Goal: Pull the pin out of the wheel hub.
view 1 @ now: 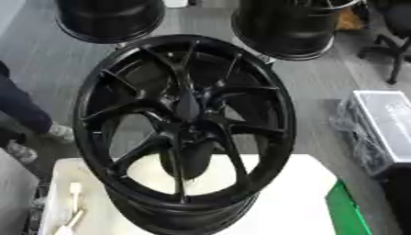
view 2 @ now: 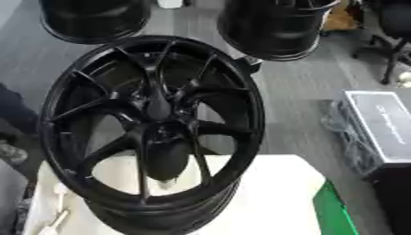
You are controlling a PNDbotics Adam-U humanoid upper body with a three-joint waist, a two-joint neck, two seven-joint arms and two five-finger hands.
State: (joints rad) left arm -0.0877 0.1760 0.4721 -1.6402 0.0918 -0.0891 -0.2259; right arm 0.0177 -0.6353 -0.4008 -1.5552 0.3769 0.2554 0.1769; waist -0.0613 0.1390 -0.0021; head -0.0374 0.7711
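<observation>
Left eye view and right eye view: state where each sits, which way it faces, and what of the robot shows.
Left eye view: in the robot's head, looking down at the black wheel standing on the white table; no arm or hand shows.
Right eye view: beside it in the head, facing the same way; no hand shows either.
Shared: the wheel, the table, two more wheels above the floor behind, the grey box.

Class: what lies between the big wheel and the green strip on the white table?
Only bare white table separates the wheel from the green strip, in both views.
</observation>
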